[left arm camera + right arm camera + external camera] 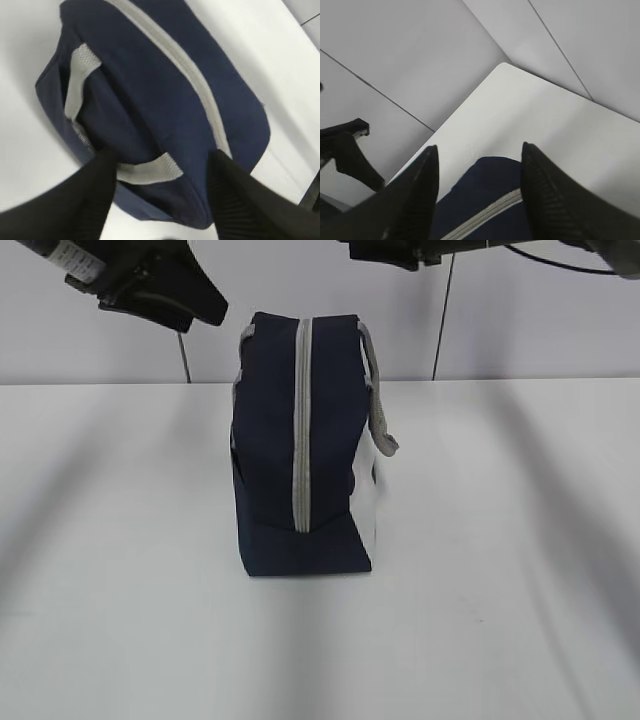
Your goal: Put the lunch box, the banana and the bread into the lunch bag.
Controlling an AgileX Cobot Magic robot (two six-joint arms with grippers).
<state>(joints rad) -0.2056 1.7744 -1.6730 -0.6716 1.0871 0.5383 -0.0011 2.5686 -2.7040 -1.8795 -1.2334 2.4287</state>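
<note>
The navy lunch bag [300, 440] stands upright on the white table [500, 590], its grey zipper [302, 420] running shut over the top and down the near end. A grey handle [378, 400] hangs on its right side. My left gripper [200, 318] hovers open above the bag's upper left. In the left wrist view that gripper [162, 154] looks down on the bag [150, 90] and another grey handle [150, 172], gripping nothing. My right gripper [478, 147] is open above the bag [485, 190]. The lunch box, banana and bread are out of view.
A grey panelled wall [520, 310] rises behind the table. The right arm [395, 252] only shows at the top edge of the exterior view. In the right wrist view the left gripper [345, 145] appears at the left edge.
</note>
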